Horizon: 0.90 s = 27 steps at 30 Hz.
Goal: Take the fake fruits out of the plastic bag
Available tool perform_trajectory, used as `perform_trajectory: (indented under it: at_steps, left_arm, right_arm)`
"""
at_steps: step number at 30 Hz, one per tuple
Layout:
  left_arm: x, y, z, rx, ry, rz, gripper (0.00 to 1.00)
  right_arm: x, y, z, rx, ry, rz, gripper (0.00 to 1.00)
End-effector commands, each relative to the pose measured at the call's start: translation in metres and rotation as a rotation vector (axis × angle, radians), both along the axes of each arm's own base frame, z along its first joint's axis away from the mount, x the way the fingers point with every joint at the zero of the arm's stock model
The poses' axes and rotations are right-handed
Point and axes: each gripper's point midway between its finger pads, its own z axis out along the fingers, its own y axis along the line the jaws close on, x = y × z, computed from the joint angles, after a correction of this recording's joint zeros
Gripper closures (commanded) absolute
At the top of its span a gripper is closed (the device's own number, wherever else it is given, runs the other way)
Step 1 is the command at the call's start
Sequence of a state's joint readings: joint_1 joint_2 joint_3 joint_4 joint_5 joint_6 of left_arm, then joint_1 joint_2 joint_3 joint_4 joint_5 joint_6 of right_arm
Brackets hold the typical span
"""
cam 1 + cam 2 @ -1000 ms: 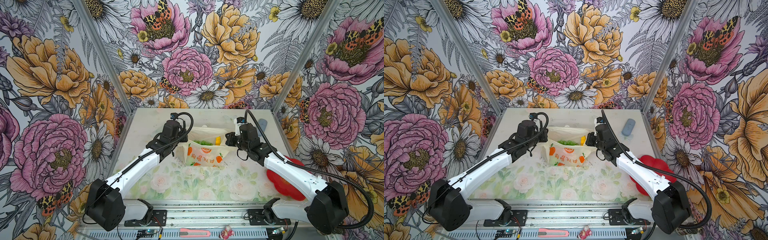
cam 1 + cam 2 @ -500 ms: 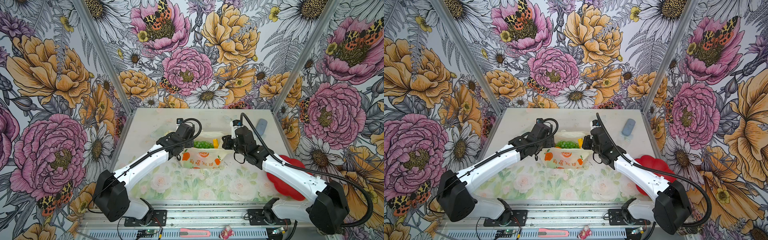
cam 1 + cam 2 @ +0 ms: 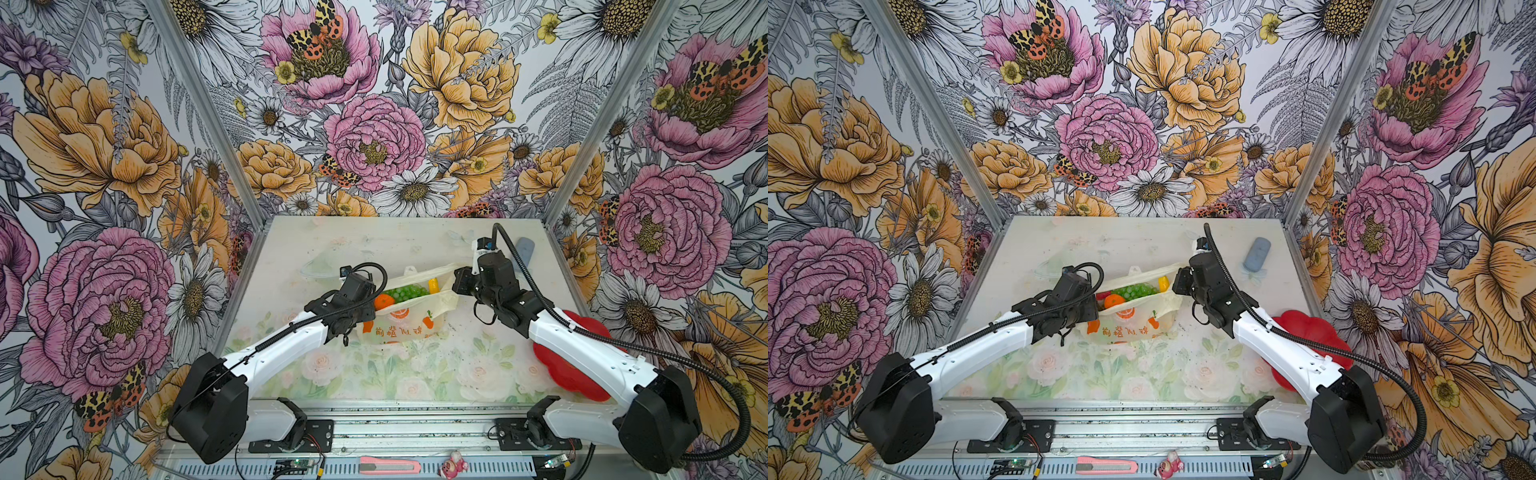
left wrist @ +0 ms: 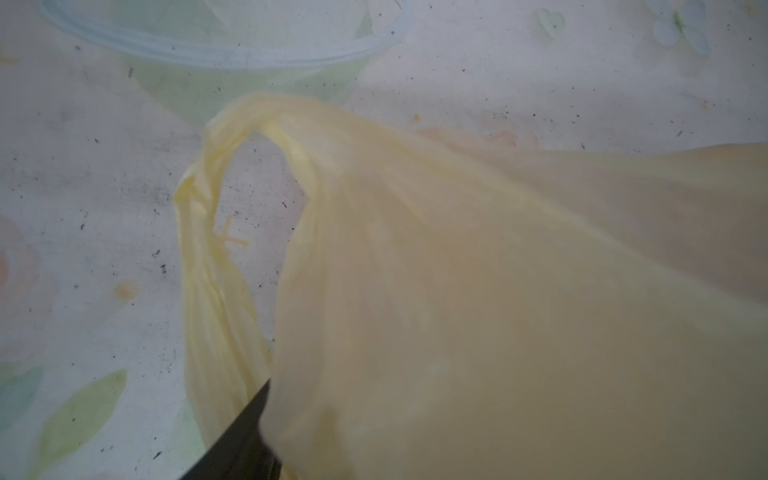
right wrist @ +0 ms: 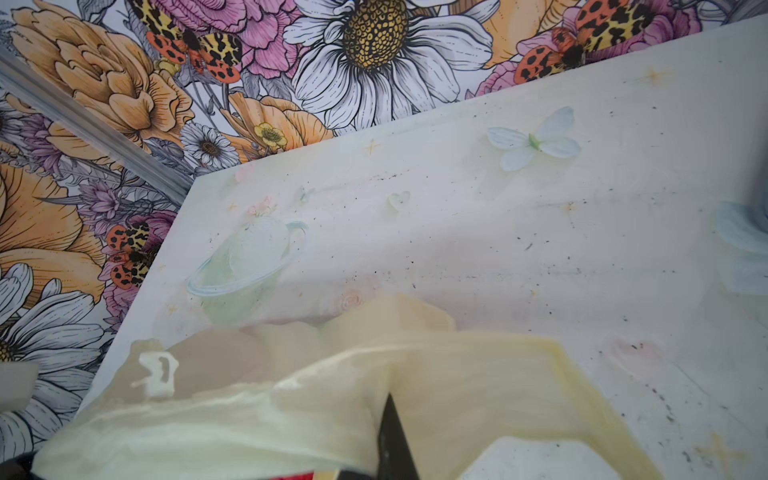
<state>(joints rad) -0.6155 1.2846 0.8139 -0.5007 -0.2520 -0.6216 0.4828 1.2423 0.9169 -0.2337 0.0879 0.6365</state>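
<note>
While the table point(image 3: 374, 245) spreads its pale floral print across both top views, the plastic bag point(image 3: 405, 328) lies near its middle, its mouth gaping toward 12 o'clock. At 4 o'clock from the bag, a red flower-shaped plate point(image 3: 582, 370) sits partly under the right arm point(image 3: 582, 343).

The right claw point(image 3: 456, 286), at 3 o'clock of the bag's mouth, is clenched on the bag's handle plastic, which runs taut to it. The right wrist view shows cream film draped over one dark finger point(image 5: 392, 440).

The left claw point(image 3: 369, 309) sits at 9 o'clock of the mouth, against the bag. Film hides it in the left wrist view, so I cannot tell whether it grips or is released.

Inside the mouth lie the fake fruits point(image 3: 399, 295): a green grape bunch point(image 3: 409, 291), an orange point(image 3: 384, 301) at its 8 o'clock and a yellow banana point(image 3: 433, 285) at its 2 o'clock.
</note>
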Motion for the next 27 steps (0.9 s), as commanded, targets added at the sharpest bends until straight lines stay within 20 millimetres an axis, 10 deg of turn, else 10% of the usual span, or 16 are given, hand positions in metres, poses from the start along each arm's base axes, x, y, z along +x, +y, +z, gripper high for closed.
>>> perform_trajectory:
  at_steps: [1,14,20,27]
  left_arm:
    - [0.0,-0.018,0.016,-0.129,-0.092,-0.073,0.47]
    - [-0.005,-0.034,0.016,-0.19,-0.178,-0.18,0.83]
    - [0.001,-0.054,0.035,-0.214,-0.208,-0.233,0.85]
    - [0.008,-0.072,0.04,-0.238,-0.201,-0.243,0.85]
  right_arm:
    - [0.01,-0.01,0.001,0.062,0.013,-0.039,1.0]
    - [0.026,0.01,0.013,0.074,0.006,0.043,1.0]
    - [0.015,0.0,0.033,-0.006,-0.03,0.054,0.4]
    - [-0.012,-0.029,0.049,-0.135,-0.046,-0.055,0.15]
